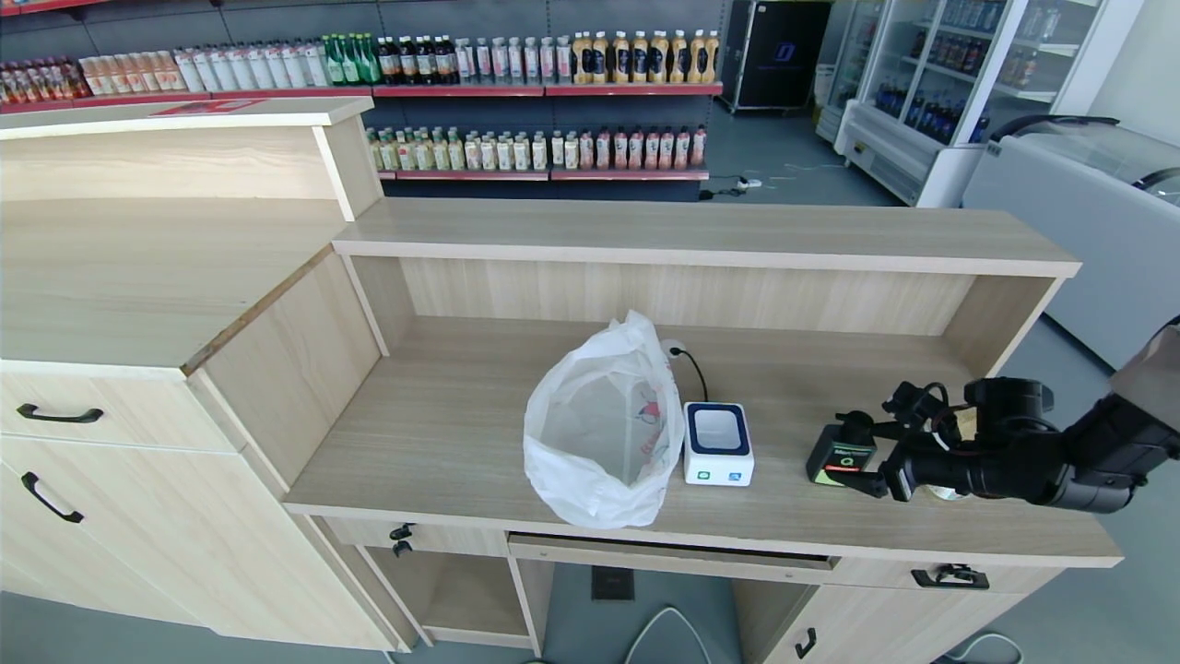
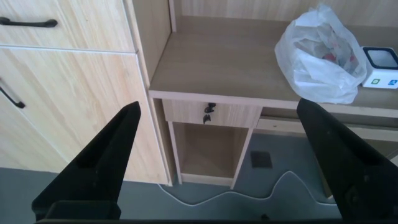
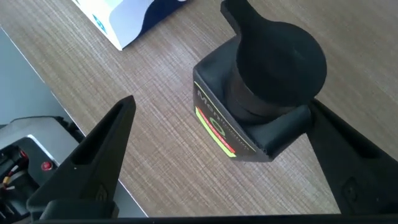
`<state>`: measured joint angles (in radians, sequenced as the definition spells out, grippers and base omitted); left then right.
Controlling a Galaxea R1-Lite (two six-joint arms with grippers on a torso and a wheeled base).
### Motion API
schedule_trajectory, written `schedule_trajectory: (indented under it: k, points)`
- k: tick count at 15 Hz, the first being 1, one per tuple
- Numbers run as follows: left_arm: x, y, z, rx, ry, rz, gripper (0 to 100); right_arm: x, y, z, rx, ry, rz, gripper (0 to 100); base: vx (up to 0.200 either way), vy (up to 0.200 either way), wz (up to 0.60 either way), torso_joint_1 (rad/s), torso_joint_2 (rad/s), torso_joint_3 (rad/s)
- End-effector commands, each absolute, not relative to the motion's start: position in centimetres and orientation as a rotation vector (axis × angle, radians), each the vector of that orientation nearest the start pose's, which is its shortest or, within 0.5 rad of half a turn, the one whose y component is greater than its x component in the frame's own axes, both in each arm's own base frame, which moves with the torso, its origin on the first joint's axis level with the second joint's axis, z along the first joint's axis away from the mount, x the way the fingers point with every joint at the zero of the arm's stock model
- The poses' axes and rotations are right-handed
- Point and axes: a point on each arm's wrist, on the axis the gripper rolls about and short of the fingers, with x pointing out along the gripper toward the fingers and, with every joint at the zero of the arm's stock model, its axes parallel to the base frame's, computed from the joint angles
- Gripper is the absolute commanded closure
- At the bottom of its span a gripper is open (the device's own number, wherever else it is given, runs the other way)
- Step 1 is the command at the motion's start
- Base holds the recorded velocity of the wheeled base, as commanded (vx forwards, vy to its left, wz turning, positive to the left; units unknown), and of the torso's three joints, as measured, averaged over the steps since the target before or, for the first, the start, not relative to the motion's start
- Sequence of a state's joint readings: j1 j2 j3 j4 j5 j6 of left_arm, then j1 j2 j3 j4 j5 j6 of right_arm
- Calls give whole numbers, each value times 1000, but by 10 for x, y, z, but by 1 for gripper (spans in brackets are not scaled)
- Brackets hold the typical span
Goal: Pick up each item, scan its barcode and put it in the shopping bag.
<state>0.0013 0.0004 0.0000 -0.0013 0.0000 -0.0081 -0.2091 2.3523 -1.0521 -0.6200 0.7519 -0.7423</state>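
Black item (image 3: pixel 267 74), green-red label (image 3: pixel 214 127) | right end effector (image 3: pixel 221 109) spread near it

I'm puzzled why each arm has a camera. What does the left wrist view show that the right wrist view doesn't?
Left wrist view, not the right: the bag, drawers, keys, the open left pincer. Right wrist view, not the left: a black box before the open right pincer. Both: the scanner and the counter.
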Motion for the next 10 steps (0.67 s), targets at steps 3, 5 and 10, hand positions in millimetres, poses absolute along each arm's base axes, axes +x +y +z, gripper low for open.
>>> schedule_trajectory:
  k: [3,5,10]
  points:
    - [-23,0,76,-9,-2,2,0,405,-61,-10,-427,381,748,0,0,0,0,0,0,0]
    - [-23,0,76,-8,-2,2,0,410,-56,-13,-448,369,762,0,0,0,0,0,0,0]
    - [-23,0,76,-8,-2,2,0,415,-53,-11,-460,354,767,100,0,0,0,0,0,0]
